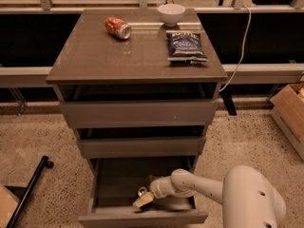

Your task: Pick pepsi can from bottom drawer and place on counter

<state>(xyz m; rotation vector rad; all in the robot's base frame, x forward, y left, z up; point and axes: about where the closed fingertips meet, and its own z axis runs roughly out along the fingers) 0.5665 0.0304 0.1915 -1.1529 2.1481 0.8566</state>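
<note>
The bottom drawer [114, 182] is pulled open below two shallower drawers. Inside it, the pepsi can [142, 191] shows only as a small dark shape with a silver top, near the drawer's front middle. My white arm reaches into the drawer from the lower right. The gripper [142, 201], with its pale yellowish tip, is right at the can, just in front of and below its top. How it sits around the can is hidden. The counter [118, 56] is the glossy grey-brown top of the cabinet, above.
On the counter lie a dented red can [118, 27], a white bowl [171, 13] and a dark blue chip bag [186, 45]. A cardboard box [289, 113] stands on the floor at the right. A black pole [28, 189] lies at the lower left.
</note>
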